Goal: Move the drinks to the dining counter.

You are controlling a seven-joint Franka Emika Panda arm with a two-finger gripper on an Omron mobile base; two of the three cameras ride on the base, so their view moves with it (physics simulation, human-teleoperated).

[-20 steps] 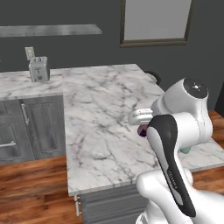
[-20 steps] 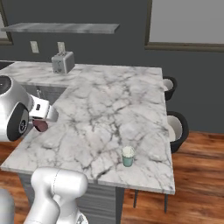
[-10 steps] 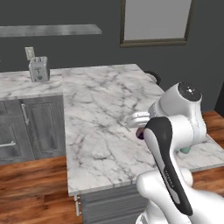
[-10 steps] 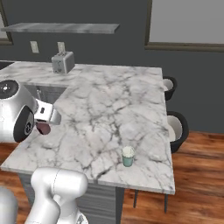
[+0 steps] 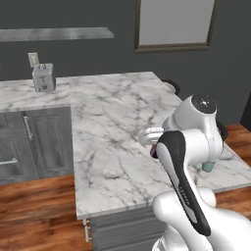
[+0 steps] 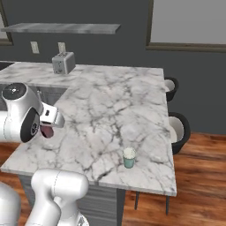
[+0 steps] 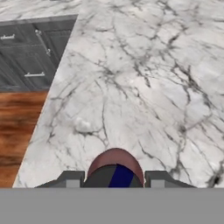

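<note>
The dark-purple drink (image 7: 116, 166) sits between my two fingers, and my gripper (image 7: 116, 180) is shut on it. It hangs just above the near-left part of the white marble dining counter (image 7: 144, 87). In the right base view my gripper (image 6: 47, 130) holds the purple drink (image 6: 47, 132) over the dining counter (image 6: 114, 110). The teal cup with a white lid (image 6: 129, 158) stands upright near the front right edge. In the left base view the teal cup (image 5: 208, 167) peeks out behind my arm, and the purple drink (image 5: 154, 151) shows at my gripper (image 5: 153, 148).
A toaster (image 6: 63, 63) stands at the back on the narrower worktop over grey drawers (image 5: 29, 142). Two dark stools (image 6: 178, 130) stand along the counter's right side. Wooden floor (image 7: 17, 131) lies below the counter's edge.
My gripper with the purple drink has moved a little lower and further over the counter. The teal cup has not moved.
</note>
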